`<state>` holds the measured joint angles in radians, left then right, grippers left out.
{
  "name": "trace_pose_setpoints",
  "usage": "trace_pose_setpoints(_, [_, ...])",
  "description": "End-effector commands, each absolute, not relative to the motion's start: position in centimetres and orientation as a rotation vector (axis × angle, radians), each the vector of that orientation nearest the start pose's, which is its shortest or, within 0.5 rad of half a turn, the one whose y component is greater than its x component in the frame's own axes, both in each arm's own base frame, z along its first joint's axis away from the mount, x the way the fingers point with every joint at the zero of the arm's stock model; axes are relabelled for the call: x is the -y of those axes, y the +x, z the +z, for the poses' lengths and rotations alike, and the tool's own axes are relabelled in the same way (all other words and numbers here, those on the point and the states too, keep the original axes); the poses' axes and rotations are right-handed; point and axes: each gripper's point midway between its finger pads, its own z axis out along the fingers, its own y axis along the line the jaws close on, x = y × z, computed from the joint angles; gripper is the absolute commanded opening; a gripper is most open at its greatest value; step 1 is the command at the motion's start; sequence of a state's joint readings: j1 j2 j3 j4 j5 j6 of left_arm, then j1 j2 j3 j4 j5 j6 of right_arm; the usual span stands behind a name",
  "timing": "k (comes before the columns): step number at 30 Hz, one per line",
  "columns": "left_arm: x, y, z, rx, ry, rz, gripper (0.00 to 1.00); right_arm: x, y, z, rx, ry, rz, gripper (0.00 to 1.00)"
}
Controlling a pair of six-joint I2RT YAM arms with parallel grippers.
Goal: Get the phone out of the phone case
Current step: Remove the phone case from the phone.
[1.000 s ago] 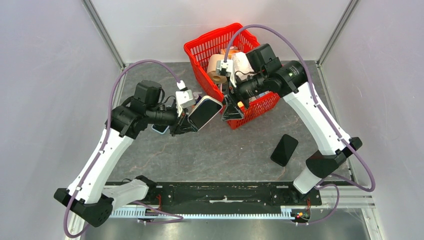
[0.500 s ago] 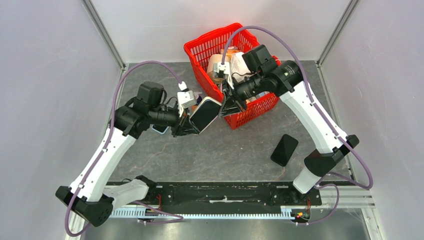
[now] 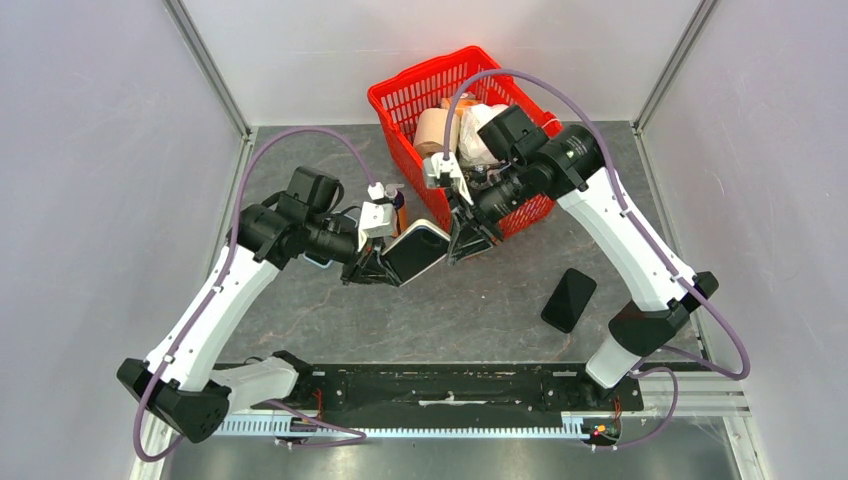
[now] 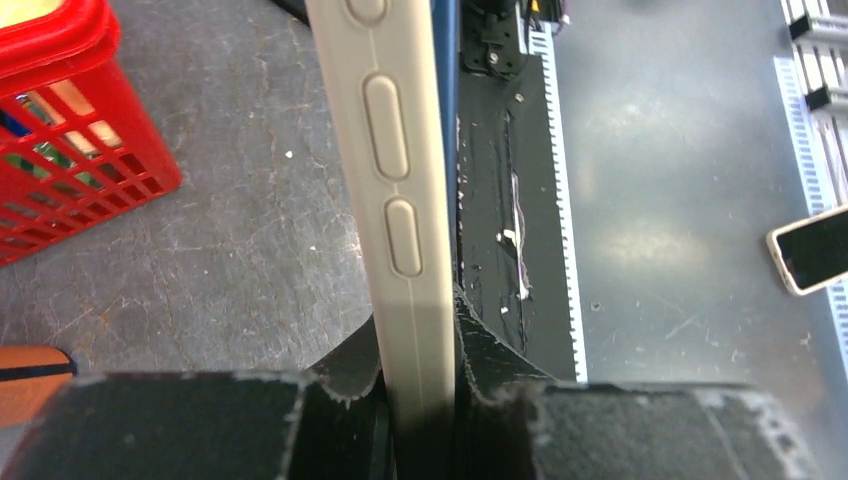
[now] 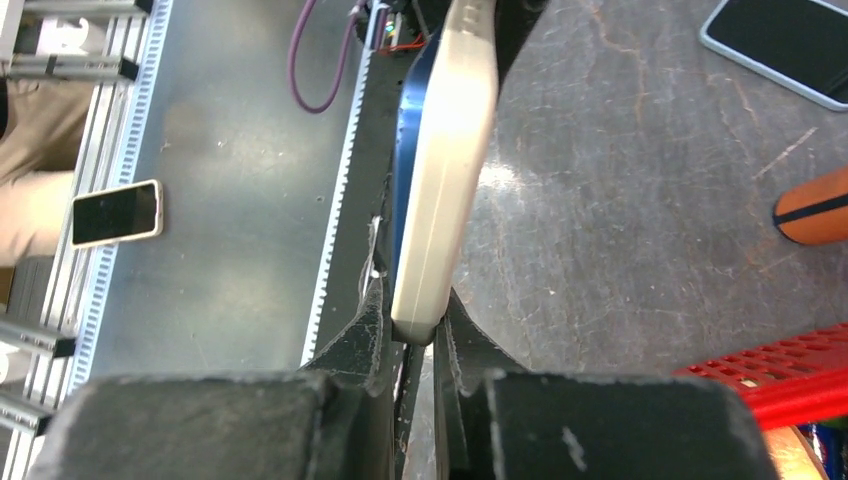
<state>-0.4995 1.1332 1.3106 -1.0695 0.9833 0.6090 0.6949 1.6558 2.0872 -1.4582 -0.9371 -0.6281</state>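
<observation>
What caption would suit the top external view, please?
Left gripper and right gripper clamp opposite ends of the cased phone above the table, beside a red basket.

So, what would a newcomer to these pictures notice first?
The cased phone is held above the middle of the table, pinched at its ends by the left gripper and the right gripper. Behind it stands a red basket full of items, and a black phone lies flat on the table to the right.
</observation>
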Motion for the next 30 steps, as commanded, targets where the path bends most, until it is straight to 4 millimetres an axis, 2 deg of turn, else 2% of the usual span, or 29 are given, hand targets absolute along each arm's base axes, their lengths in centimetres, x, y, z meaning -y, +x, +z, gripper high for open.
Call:
trace_pose_setpoints(1, [23.3,11.8,30.5,-1.242,1.753,-1.102,0.02,-30.2,13.0,35.8,-1.552,-1.813,1.329,0.00])
trace_pose_setpoints(8, [23.7,11.2,29.8,-1.138,1.863,-1.114,0.02,-31.3,11.3,34.8,-1.530,-1.916,1.335,0.00])
trace_pose_setpoints(21, [24.3,10.5,29.1,-0.997,1.976,-1.117,0.02,-31.6,10.4,34.8,-1.491,-1.961,1.372,0.00])
trace_pose_setpoints(30, [24.1,10.3,28.1,-0.945,2.070,-1.069,0.02,-32.1,9.1,34.3,-1.471,-2.023,1.385,0.00])
